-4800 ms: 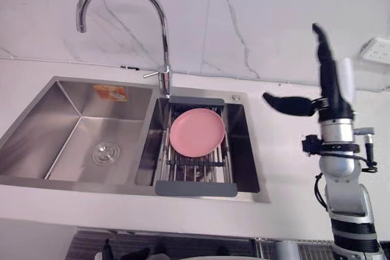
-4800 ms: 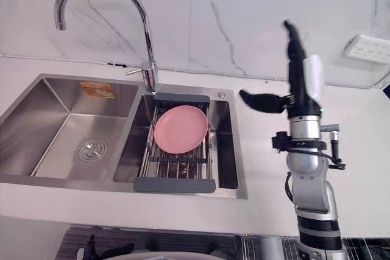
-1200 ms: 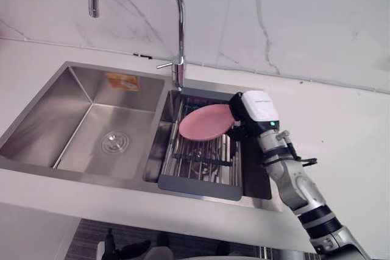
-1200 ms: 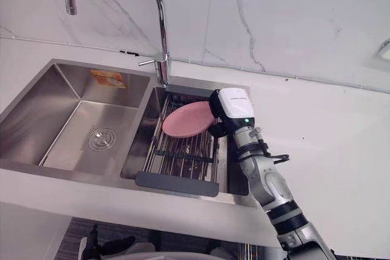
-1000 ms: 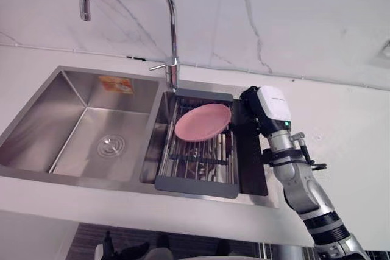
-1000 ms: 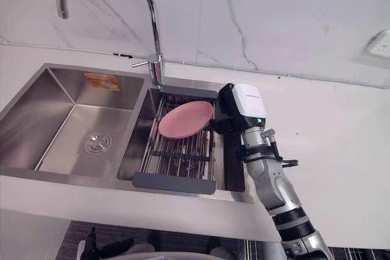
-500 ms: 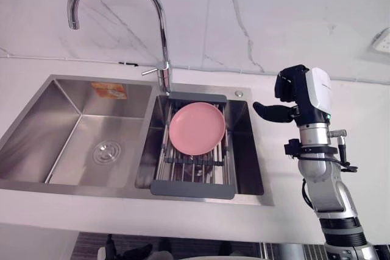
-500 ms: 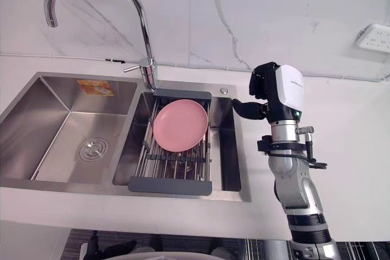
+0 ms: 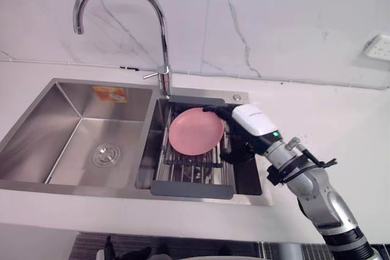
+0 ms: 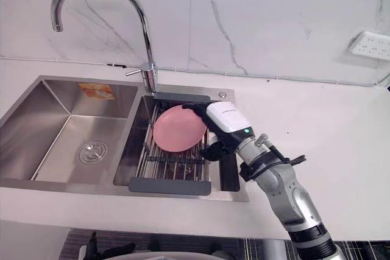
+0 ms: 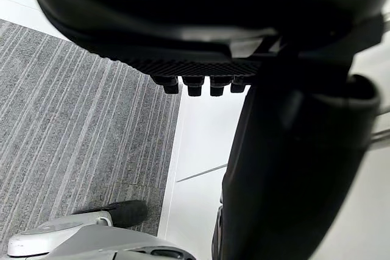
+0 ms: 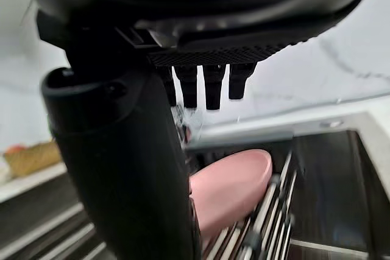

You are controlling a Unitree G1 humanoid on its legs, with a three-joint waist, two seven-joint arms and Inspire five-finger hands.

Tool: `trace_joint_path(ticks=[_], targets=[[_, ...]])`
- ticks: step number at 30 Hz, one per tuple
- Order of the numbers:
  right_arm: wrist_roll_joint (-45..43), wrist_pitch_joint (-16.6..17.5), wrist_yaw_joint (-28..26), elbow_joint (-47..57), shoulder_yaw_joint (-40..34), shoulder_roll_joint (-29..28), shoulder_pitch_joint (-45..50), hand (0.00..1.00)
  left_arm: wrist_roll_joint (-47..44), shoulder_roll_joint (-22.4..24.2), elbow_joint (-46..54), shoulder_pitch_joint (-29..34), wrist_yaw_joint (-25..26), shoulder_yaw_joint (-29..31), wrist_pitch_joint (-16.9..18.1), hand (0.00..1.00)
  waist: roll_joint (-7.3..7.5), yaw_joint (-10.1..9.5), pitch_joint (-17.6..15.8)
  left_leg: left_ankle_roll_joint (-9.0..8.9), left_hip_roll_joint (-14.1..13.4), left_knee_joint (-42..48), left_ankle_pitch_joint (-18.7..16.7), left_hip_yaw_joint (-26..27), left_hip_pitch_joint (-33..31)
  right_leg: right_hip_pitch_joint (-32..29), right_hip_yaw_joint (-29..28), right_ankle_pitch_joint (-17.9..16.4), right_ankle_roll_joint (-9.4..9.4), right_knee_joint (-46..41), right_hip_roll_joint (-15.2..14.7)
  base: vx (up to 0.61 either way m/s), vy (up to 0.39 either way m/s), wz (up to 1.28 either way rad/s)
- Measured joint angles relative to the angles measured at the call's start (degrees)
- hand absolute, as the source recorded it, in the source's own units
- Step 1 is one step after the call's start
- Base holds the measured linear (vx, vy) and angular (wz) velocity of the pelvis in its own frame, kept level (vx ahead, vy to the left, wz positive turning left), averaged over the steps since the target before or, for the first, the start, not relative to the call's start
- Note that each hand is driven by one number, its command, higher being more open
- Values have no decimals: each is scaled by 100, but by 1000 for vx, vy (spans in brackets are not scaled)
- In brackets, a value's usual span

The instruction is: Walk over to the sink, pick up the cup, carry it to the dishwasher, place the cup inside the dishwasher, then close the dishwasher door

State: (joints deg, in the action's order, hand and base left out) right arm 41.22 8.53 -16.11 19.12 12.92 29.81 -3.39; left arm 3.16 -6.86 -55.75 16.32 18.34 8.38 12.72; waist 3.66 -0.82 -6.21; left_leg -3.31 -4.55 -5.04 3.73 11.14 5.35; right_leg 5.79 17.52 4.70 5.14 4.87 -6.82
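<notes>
No cup can be made out. A pink plate [image 9: 195, 131] leans on the drying rack [image 9: 192, 188] in the sink's right basin. My right hand [image 9: 253, 123] reaches in from the right and is open. Its fingers [image 10: 196, 110] stretch over the plate's upper right rim, and the thumb hangs lower beside the rack. The right wrist view shows the same plate [image 12: 231, 184] just past the straight thumb [image 12: 122, 162]. My left hand [image 11: 292, 168] hangs open over grey floor in the left wrist view.
The steel sink's left basin [image 9: 73, 126] holds just a drain. A tall curved faucet [image 9: 161, 41] rises behind the divider. White countertop [image 9: 317, 114] spreads to the right, with a wall socket [image 9: 379, 47] above it. Something dark lies under the rack bars.
Half a second ago my right hand was raised above the counter right of the sink; now it has dropped leftward to the plate's right rim. The plate has not moved.
</notes>
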Motion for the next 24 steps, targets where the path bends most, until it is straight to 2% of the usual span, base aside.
trace_joint_path(ticks=[7,16,24], targets=[[793,-443,-53,-184,801,-14,-398,100,4,-123,-58,-60,-4,-148,-39,100,42,-51,27,0,-2,2,1,-4,-73,-67,2,1,-1,0,4,0,0,0],[1320,-988,-233,-991,1328,-69,-1075,100,6,-122,-66,-174,-9,-205,-112,100,51,-204,26,-3,-3,2,11,-90,-191,-135,88,0,-1,-1,10,-7,-5,4],[1769,-1308,-431,-1681,1689,-161,-1717,100,14,-126,-64,-310,-37,-204,-130,100,113,-324,18,-1,-5,3,32,-150,-256,-158,147,0,-2,-1,12,-10,-3,3]])
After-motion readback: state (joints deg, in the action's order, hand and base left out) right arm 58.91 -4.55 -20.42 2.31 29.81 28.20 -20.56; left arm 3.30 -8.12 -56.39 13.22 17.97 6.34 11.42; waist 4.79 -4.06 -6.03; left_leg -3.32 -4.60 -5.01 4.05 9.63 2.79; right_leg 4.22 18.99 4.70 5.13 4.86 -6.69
